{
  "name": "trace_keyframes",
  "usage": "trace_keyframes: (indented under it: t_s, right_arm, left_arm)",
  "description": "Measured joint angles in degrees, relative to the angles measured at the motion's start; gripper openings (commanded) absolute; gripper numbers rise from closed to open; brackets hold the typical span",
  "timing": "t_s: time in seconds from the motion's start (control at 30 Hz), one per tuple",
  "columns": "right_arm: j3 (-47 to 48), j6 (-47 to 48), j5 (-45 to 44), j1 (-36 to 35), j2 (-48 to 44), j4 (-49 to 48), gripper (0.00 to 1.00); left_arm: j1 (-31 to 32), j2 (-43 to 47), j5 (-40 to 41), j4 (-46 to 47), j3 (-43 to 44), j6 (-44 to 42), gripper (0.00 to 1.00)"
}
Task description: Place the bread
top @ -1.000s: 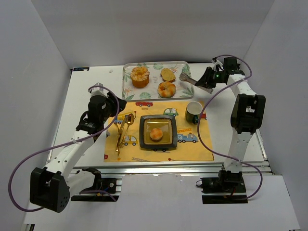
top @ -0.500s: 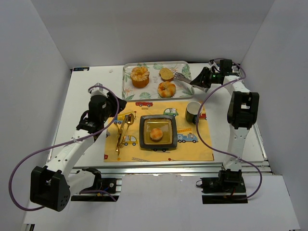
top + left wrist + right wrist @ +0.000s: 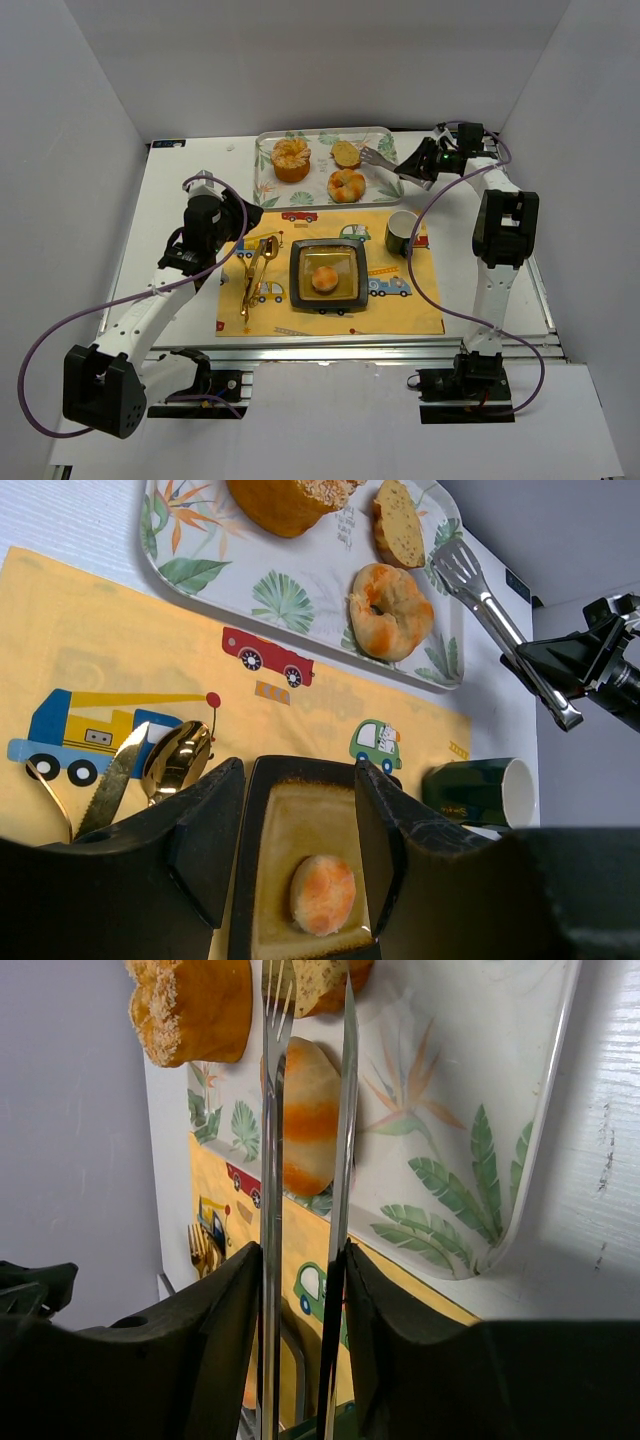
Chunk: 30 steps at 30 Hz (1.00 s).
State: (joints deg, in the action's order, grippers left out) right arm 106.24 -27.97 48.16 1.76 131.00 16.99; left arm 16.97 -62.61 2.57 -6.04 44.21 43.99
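A white leaf-print tray (image 3: 378, 135) at the back holds a round sugared bun (image 3: 291, 158), a bread slice (image 3: 346, 153) and a ring-shaped roll (image 3: 346, 185). A black square plate (image 3: 300, 275) on the yellow placemat holds a small round bun (image 3: 324, 279). My right gripper (image 3: 422, 165) is shut on metal tongs (image 3: 385, 160), whose tips hover over the tray's right part beside the slice. In the right wrist view the tongs (image 3: 270, 1160) frame the roll (image 3: 310, 1110). My left gripper (image 3: 297, 775) is open and empty above the placemat's back left corner.
A green mug (image 3: 402, 232) stands on the placemat (image 3: 390, 305) right of the plate. Gold cutlery (image 3: 255, 270) lies left of the plate. White walls enclose the table on three sides.
My right gripper has swung the tongs slightly left, bringing their tips a little closer to the slice. The left arm has hardly moved.
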Motion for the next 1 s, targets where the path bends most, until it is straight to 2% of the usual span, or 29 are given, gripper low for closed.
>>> trace_keyframes:
  t_s: [0.67, 0.77, 0.87, 1.0]
  right_arm:
    - [0.9, -3.4, -0.4, -1.4, 3.6, -2.2, 0.44]
    - [1.0, -4.0, -0.3, -1.8, 3.9, -2.7, 0.36]
    - [1.0, -5.5, 0.0, -2.3, 4.4, -4.4, 0.16]
    - [0.8, -8.4, 1.1, -2.9, 4.5, -7.5, 0.02]
  left_arm:
    - [0.0, -0.3, 0.0, -0.2, 0.1, 1.1, 0.58]
    - [0.0, -0.3, 0.0, -0.2, 0.1, 1.1, 0.58]
    - [0.0, -0.3, 0.0, -0.3, 0.1, 1.1, 0.58]
    - [0.0, -0.3, 0.1, -0.4, 0.1, 1.1, 0.58]
